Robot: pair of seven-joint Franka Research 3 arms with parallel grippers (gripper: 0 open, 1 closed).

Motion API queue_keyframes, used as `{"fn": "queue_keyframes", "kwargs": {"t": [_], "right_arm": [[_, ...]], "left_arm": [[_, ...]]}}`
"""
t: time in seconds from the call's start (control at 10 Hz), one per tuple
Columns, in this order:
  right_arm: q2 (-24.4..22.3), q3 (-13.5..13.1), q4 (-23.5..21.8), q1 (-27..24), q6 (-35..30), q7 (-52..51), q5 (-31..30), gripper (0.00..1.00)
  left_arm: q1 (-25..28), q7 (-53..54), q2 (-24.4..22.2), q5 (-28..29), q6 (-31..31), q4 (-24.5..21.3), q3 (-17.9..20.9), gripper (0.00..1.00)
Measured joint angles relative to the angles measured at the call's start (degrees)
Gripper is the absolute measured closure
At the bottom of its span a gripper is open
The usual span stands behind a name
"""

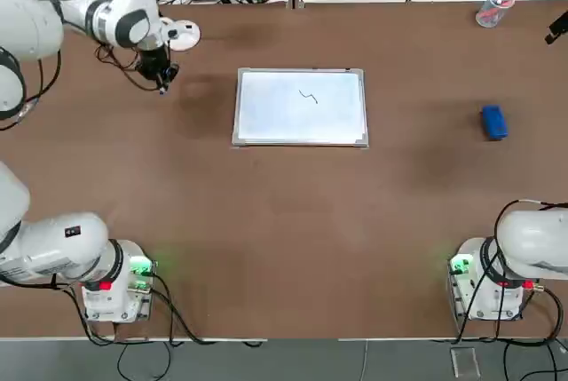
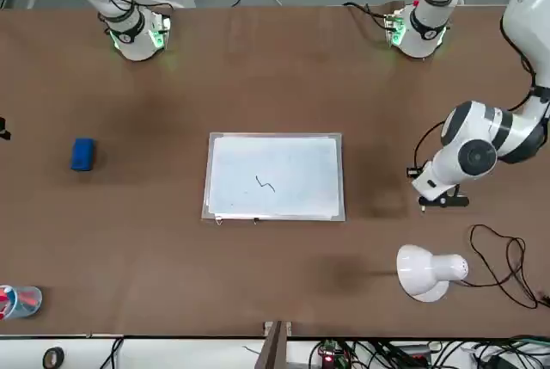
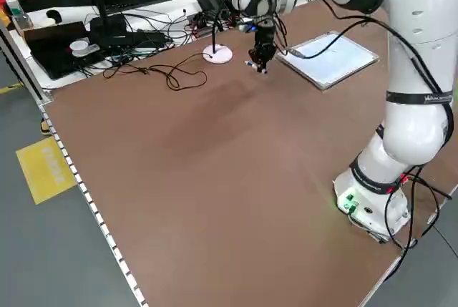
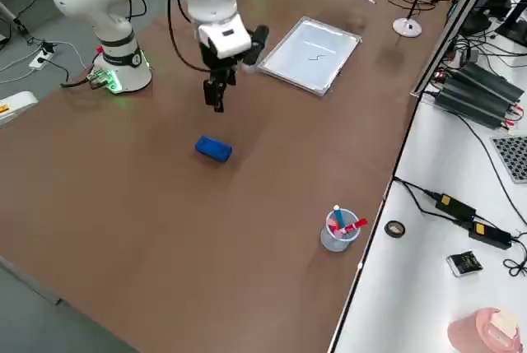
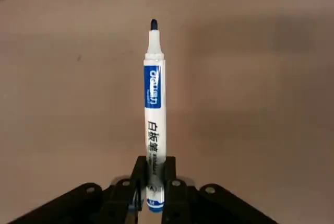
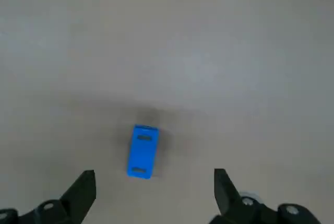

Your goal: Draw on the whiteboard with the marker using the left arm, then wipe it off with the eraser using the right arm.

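The whiteboard point(image 1: 300, 107) lies flat mid-table with a small dark squiggle point(image 1: 309, 96) on it. My left gripper point(image 1: 162, 84) hangs over bare table beyond the board's left side, shut on the marker point(image 5: 154, 104). The marker's uncapped tip points sideways, clear of the table. The blue eraser point(image 1: 493, 122) lies alone on the table to the board's right. High above the table near the eraser, my right gripper point(image 4: 217, 104) is open with nothing in it. In the right wrist view the eraser point(image 6: 142, 151) shows far below, between the fingers point(image 6: 86, 182).
A white desk lamp point(image 1: 182, 35) stands just behind the left gripper, with loose black cables point(image 2: 503, 257) beside it. A clear cup of pens point(image 1: 491, 10) sits at the far right edge. Both arm bases point(image 1: 120, 288) stand at the near edge.
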Motion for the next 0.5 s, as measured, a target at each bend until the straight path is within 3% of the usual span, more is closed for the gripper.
{"fn": "queue_keyframes", "kwargs": {"t": [0.2,0.5], "right_arm": [[0.0,0.0,-1.9,-0.4,2.4,0.0,0.0,0.00],[0.3,0.1,-5.1,-0.4,7.3,0.0,0.1,0.00]], "left_arm": [[0.0,0.0,-1.6,0.0,6.1,-5.9,2.3,0.83],[0.0,0.0,-1.8,0.0,11.6,-11.0,4.4,0.83]]}}
